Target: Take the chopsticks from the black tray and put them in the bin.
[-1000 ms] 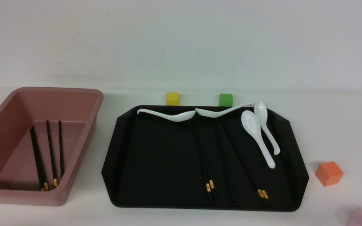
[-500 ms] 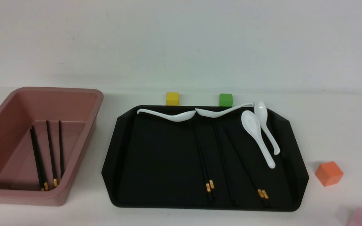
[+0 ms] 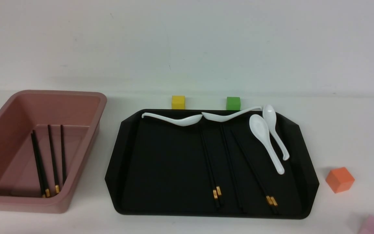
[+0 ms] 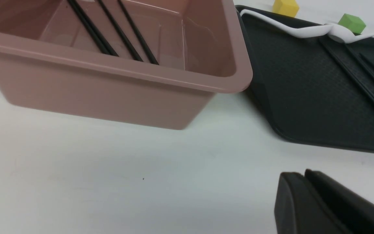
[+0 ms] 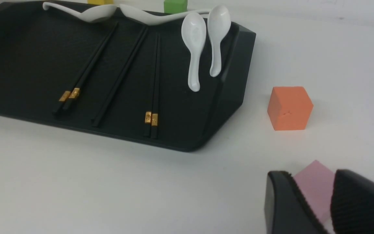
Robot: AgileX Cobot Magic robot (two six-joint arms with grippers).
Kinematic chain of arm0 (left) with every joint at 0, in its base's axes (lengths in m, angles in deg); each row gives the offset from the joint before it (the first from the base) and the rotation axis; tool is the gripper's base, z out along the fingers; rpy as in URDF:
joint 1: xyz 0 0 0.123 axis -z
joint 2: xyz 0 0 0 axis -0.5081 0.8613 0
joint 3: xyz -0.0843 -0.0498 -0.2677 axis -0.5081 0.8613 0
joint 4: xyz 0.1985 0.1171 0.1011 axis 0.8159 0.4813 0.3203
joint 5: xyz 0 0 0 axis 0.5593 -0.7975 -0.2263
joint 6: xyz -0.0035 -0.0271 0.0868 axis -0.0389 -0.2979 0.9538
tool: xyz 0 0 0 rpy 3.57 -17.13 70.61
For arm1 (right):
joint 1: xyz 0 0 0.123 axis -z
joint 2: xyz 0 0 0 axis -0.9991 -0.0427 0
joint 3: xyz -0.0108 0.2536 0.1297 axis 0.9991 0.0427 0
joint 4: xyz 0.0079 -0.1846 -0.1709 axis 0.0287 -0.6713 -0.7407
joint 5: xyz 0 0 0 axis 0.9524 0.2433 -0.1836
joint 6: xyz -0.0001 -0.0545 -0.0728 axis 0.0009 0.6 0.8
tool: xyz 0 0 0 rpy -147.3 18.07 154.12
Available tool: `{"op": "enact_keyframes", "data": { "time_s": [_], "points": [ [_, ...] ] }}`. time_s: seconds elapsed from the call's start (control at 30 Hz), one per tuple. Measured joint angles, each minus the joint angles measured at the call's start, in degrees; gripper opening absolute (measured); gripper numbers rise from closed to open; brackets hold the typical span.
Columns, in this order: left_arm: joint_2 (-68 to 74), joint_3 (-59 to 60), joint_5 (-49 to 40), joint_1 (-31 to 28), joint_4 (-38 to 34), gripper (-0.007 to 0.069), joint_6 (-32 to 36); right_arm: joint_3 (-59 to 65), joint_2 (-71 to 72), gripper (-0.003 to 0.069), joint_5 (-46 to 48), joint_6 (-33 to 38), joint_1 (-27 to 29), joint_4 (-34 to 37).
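The black tray point(image 3: 161, 162) lies mid-table with several black chopsticks point(image 3: 209, 162) running front to back on it, gold bands toward the front. To its left stands the pink bin point(image 3: 86, 95), and four chopsticks point(image 3: 53, 159) lie on its floor. Neither gripper shows in the front view. In the left wrist view my left gripper point(image 4: 304, 174) hangs over bare table in front of the bin point(image 4: 109, 94), its fingers pressed together on nothing. In the right wrist view my right gripper point(image 5: 313, 175) stands open and empty, off the tray's point(image 5: 28, 65) front right corner.
Several white spoons point(image 3: 265, 136) lie along the tray's back and right side. A yellow cube point(image 3: 178, 102) and a green cube point(image 3: 233, 103) sit behind the tray. An orange cube point(image 3: 339, 179) and a pink cube point(image 3: 373, 225) sit to the tray's right, the pink cube point(image 5: 315, 191) showing beyond my right fingers.
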Motion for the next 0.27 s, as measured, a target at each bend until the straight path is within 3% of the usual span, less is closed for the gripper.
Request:
{"op": "enact_keyframes", "data": {
  "time_s": [0.27],
  "points": [
    [0.0,0.0,0.0,0.0,0.0,0.0054,0.0,0.0,0.0,0.0240,0.0,0.0,0.0,0.0]
  ]
}}
